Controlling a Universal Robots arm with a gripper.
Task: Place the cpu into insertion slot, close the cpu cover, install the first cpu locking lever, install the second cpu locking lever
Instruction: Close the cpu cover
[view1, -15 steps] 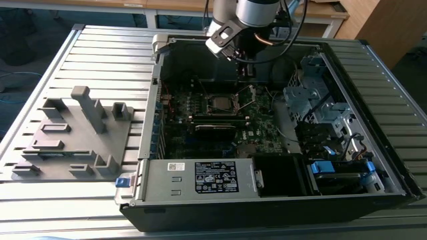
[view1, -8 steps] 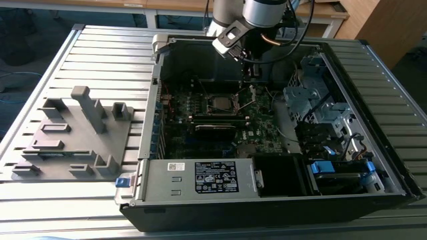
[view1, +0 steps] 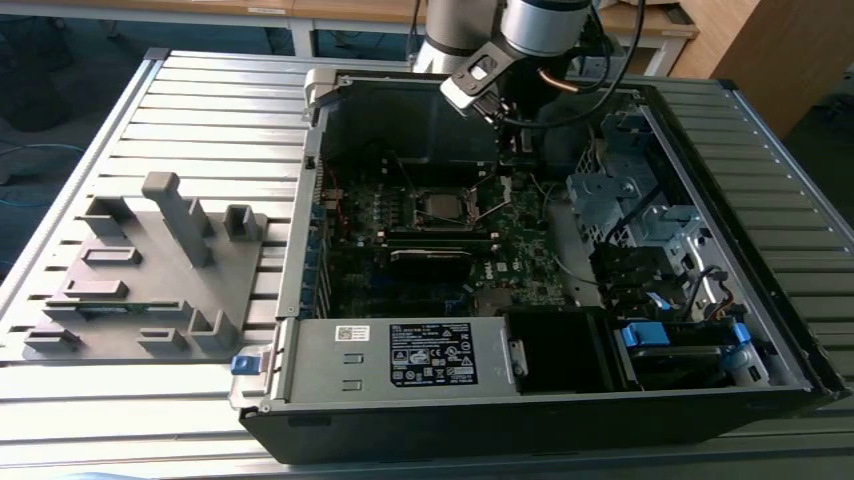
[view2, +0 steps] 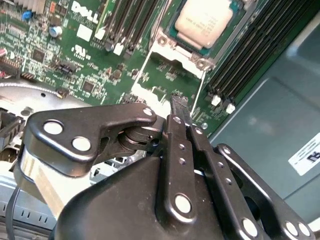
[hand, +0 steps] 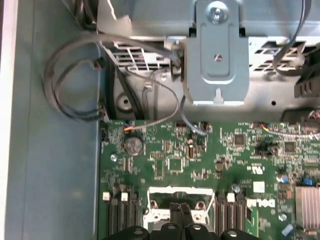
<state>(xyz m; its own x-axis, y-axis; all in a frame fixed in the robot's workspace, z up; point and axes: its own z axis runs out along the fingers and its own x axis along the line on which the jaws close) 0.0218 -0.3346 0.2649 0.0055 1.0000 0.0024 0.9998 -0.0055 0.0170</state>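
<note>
1. A slatted table (view1: 160, 110) carries an open computer case (view1: 534, 425).
2. Inside the case lies the green circuit board (view2: 45, 45).
3. The gripper (view2: 178, 100) reaches down into the case. Its two fingers are pressed together at the tips with nothing visible between them. The tips hang just beside the socket frame; I cannot tell whether they touch it.
4. The insertion slot (view1: 419, 206) sits mid-board.
5. The cpu (view2: 205, 22) lies seated in that slot, pale metal top upward, with the silver frame of the cpu cover (view2: 175, 47) along its edge.
</note>
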